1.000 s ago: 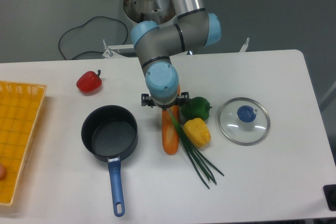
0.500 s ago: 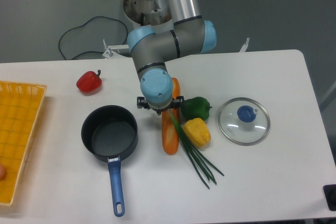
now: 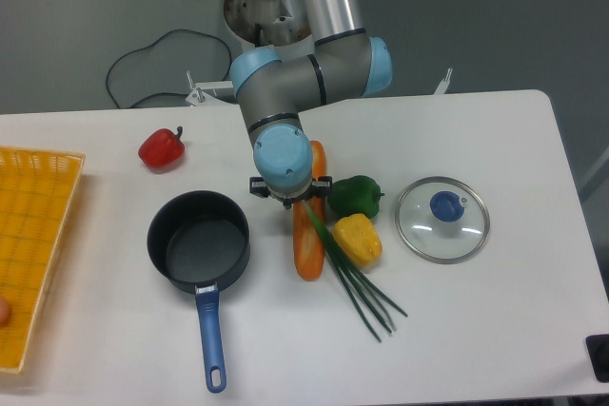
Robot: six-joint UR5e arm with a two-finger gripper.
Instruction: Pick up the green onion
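The gripper (image 3: 290, 199) hangs under the arm's blue wrist cap, which hides most of the fingers from this camera; only small dark tips show at the cap's lower edge, so how far apart they stand, and whether they have hold of anything, cannot be told. The green onion (image 3: 348, 269) starts right at those tips: its upper end disappears beneath the wrist, lying across the top of the baguette (image 3: 307, 246), and the stalks run away down and to the right, fanning into several thin dark leaves on the white table (image 3: 495, 320).

Taking the baguette as the landmark, the onion crosses its upper right side and then lies just to its right. The yellow bell pepper (image 3: 358, 239) sits to the baguette's right, touching the onion stalks, with the green bell pepper (image 3: 355, 195) just above it. The baguette's upper end pokes out beside the wrist. The black pot (image 3: 199, 246) stands left of the baguette, its blue handle pointing down. The glass lid (image 3: 442, 219) lies well to the right, the red bell pepper (image 3: 161, 147) far up left, and the yellow basket (image 3: 33, 235) at the far left.
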